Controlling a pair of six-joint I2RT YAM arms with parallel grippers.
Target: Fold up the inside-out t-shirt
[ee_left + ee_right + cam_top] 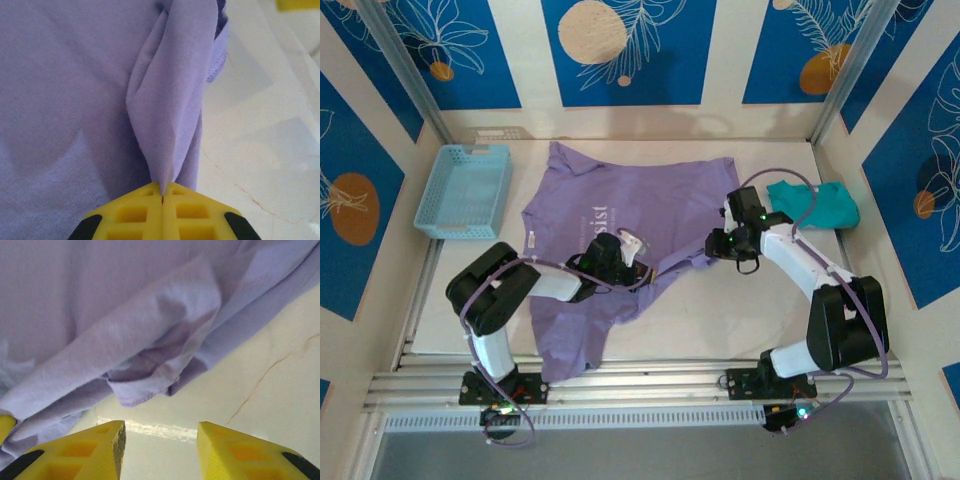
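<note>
Pinching a raised ridge of lavender cloth, the left gripper (162, 192) has its jaws pressed together on the inside-out t-shirt (620, 210), and the fabric rises from the fingertips as a narrow pleat running away from the wrist. The shirt lies across the middle of the tabletop (740, 320). Its upper part is spread flat toward the far edge, and its lower part trails in a rumpled strip to the near edge by the left arm's base. Its long axis therefore runs roughly far to near.

The right gripper (160, 432) is released, its jaws apart with only bare tabletop between them. The relation that matters is here: the shirt's crumpled right-hand border, a loose flap with a stitched edge, lies just beyond those fingertips and toward the left arm, close but not touched. That border is nearer the right arm than the left, so a short reach forward would probably bring it between the fingers.

A light blue basket (465, 190) sits near the far-left corner, and a teal shirt (815, 205) lies toward the far right. Both are apart from the work.
</note>
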